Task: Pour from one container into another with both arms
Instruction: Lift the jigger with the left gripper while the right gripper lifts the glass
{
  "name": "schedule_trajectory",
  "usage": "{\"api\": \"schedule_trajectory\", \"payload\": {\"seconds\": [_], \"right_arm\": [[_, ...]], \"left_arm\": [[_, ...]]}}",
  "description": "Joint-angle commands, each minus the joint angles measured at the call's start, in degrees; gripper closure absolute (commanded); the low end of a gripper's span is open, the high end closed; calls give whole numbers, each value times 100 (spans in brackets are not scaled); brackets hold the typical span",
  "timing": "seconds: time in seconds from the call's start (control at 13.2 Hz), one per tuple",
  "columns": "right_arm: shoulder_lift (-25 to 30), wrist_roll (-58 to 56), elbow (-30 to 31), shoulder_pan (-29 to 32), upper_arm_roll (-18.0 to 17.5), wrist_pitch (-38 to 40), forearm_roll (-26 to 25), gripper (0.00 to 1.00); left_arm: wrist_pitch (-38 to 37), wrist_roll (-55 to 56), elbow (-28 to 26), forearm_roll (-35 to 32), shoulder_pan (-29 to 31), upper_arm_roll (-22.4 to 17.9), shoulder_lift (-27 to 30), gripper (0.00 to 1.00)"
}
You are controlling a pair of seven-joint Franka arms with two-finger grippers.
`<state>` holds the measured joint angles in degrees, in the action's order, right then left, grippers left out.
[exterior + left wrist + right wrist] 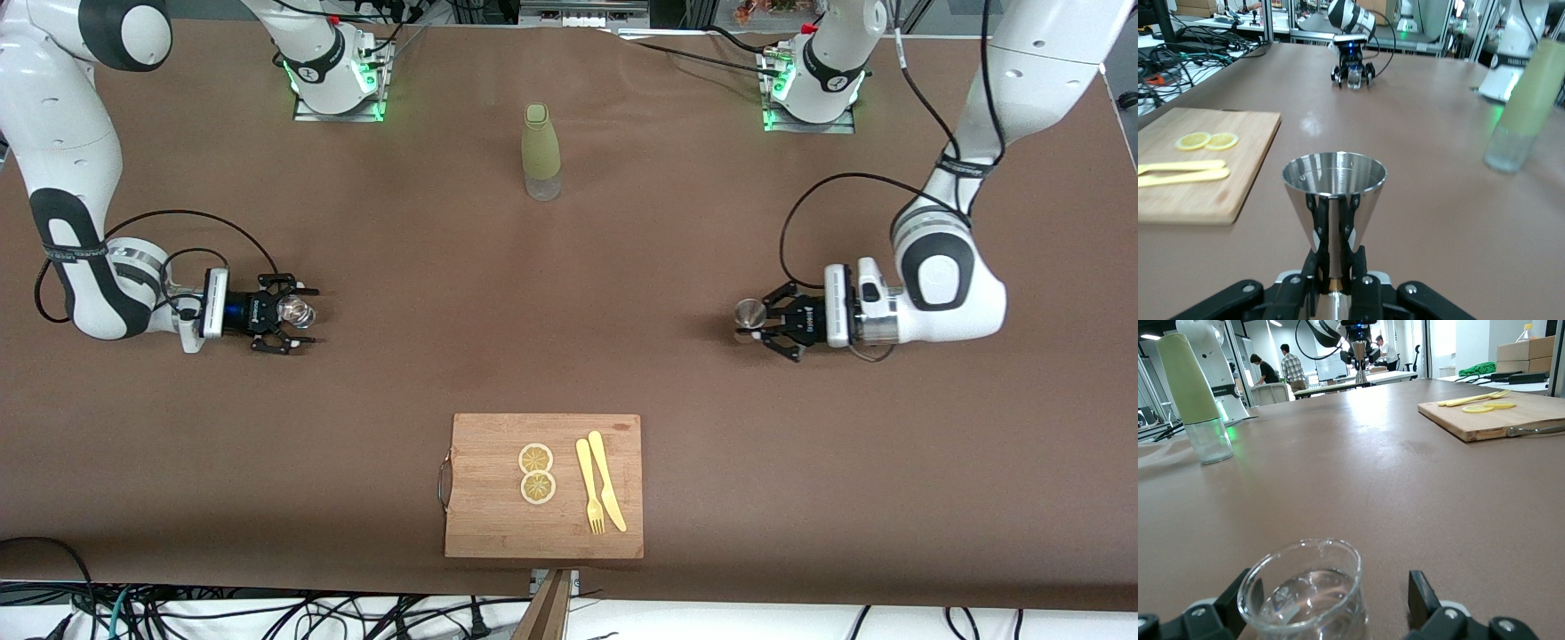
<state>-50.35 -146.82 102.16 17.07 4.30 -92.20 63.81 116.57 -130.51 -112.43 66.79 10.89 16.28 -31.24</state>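
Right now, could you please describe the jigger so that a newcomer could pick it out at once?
Follow the left arm down to the left gripper, raised at its end of the table. Shut on its narrow waist is the jigger: small, shiny steel, two cones, unlike the clear glass cup between the right gripper's open fingers.

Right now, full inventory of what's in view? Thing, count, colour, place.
jigger: 1, shiny steel, above the table toward the left arm's end, gripped at its waist
glass cup: 1, clear, on the table toward the right arm's end, between open fingers
bottle: 1, olive-green, upright mid-table, near the arm bases
cutting board: 1, wooden, nearest the front camera
lemon slices: 2, yellow, on the board
fork: 1, yellow, on the board
knife: 1, yellow, beside the fork
left gripper: 1, black, shut on the jigger
right gripper: 1, black, open around the cup
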Motion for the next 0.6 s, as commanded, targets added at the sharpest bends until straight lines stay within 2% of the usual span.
{"api": "schedule_trajectory", "payload": {"seconds": [0.0, 0.3, 0.53], "right_arm": [[-80, -101, -12, -2, 9, 97, 114, 6], [-89, -110, -47, -2, 9, 106, 114, 36], [-98, -110, -65, -2, 9, 89, 114, 43]], "left_arm": [[312, 209, -139, 613, -419, 33, -14, 100], [1005, 236, -69, 1703, -1394, 33, -216, 100], [1761, 813, 317, 1934, -2272, 33, -330, 100]]}}
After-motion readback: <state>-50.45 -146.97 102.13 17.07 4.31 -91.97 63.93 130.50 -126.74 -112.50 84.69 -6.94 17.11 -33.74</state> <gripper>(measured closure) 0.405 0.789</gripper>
